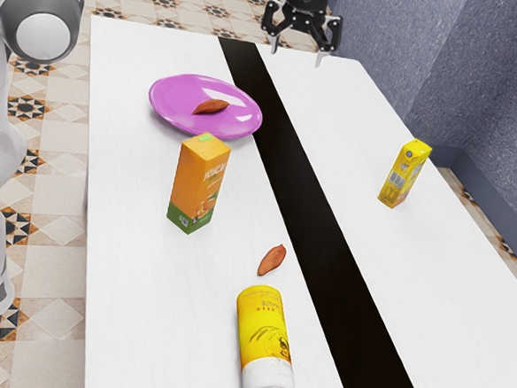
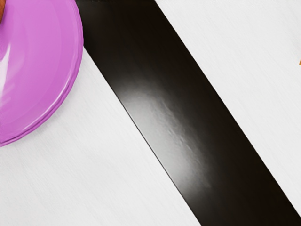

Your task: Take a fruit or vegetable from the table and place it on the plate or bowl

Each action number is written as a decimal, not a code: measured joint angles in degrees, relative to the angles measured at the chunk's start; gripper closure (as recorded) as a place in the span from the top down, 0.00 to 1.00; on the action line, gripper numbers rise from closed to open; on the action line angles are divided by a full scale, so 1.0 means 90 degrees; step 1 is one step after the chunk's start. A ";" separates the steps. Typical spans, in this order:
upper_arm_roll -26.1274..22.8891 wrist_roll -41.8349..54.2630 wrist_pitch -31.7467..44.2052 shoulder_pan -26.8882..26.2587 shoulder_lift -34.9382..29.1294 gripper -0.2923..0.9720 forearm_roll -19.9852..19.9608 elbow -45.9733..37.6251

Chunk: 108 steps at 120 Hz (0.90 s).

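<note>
My gripper (image 1: 297, 53) hangs in the air over the far end of the white table (image 1: 128, 283), close to where the black stripe (image 1: 325, 252) begins. Its two fingers are spread wide apart with nothing between them, so I have hold of nothing. In the exterior view, a purple plate (image 1: 205, 104) sits on the table toward the exterior view's left of the stripe, nearer the camera than my hand. A small reddish-brown sweet potato (image 1: 213, 107) lies on the plate, near its middle. A second sweet potato (image 1: 272, 260) of the same colour lies on the bare tabletop much nearer the camera, just beside the stripe's edge and well apart from the plate. Between the two stands an upright orange juice carton (image 1: 198, 183), near the plate's front rim but not touching it. A yellow bottle (image 1: 265, 344) lies on its side near the table's front edge, close to the loose sweet potato without touching it. Across the stripe, on the exterior view's right, a yellow carton (image 1: 405, 173) stands alone. From my wrist I see the plate's rim and glossy inner surface (image 2: 37, 70), the white tabletop (image 2: 94, 188) next to it, and the black stripe (image 2: 188, 122) running diagonally past, its edge overlapped by the plate's rim, with a pale sheen on it.
</note>
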 joint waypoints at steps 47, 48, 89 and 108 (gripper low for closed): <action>-0.0788 0.0056 -0.0427 0.0412 -0.0281 0.77 -0.0027 -0.0114; -0.0806 0.0053 -0.0460 0.0419 -0.0280 0.77 -0.0030 -0.0142; -0.0985 -0.0209 -0.0442 -0.2245 0.0541 0.77 -0.0329 -0.1226; -0.0768 -0.0295 -0.0172 -0.1539 0.0617 0.77 -0.0603 -0.1513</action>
